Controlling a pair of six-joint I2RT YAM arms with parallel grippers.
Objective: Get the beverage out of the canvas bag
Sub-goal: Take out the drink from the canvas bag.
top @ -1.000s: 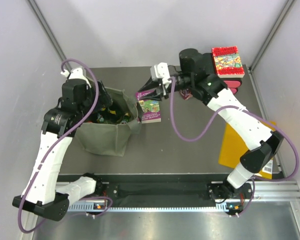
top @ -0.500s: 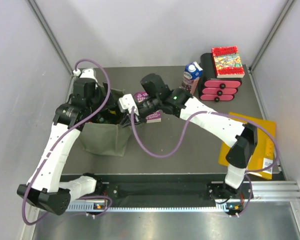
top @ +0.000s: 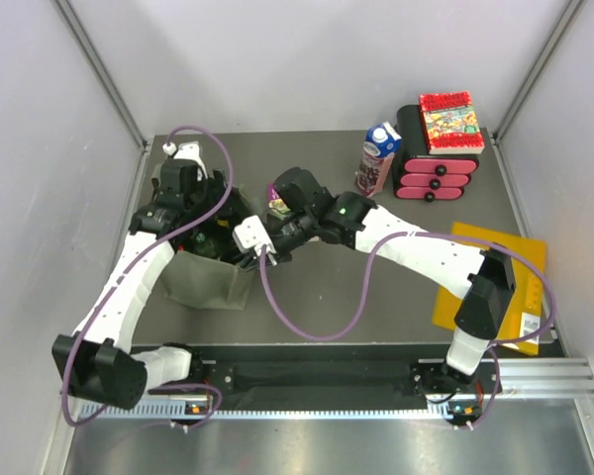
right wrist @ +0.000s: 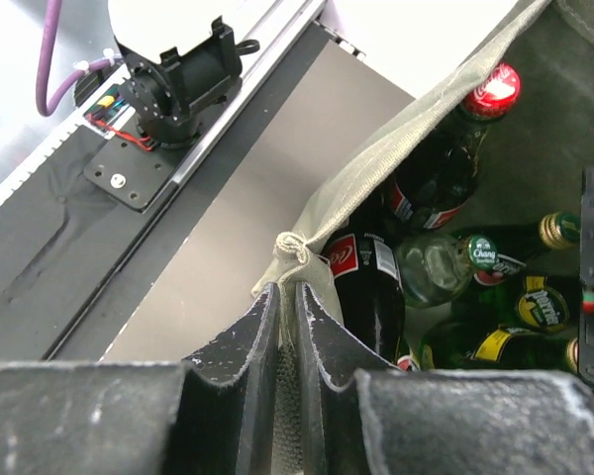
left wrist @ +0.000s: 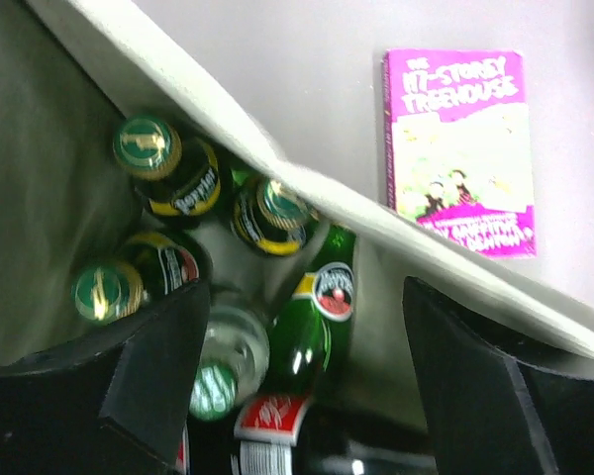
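Observation:
The olive canvas bag (top: 200, 282) stands open at the table's left with several bottles inside. In the left wrist view I see green bottles (left wrist: 312, 327), gold-capped bottles (left wrist: 168, 168) and a clear bottle (left wrist: 228, 361). My left gripper (top: 210, 210) hovers over the bag's mouth, open and empty, with its jaws (left wrist: 307, 297) either side of the bottles. My right gripper (top: 253, 241) is shut on the bag's cloth rim (right wrist: 295, 259) at its right side, pinching it (right wrist: 287, 290). A cola bottle (right wrist: 368, 292) lies just inside that rim.
A milk carton (top: 377, 158) stands at the back beside a pink drawer box (top: 434, 173) with a red book (top: 451, 121) on top. A purple book (left wrist: 460, 148) lies right of the bag. A yellow folder (top: 495, 287) lies at the right edge.
My right arm moved toward the front and a little left, from over the purple book to the bag, and closed on its rim. My left gripper moved further over the bag's mouth.

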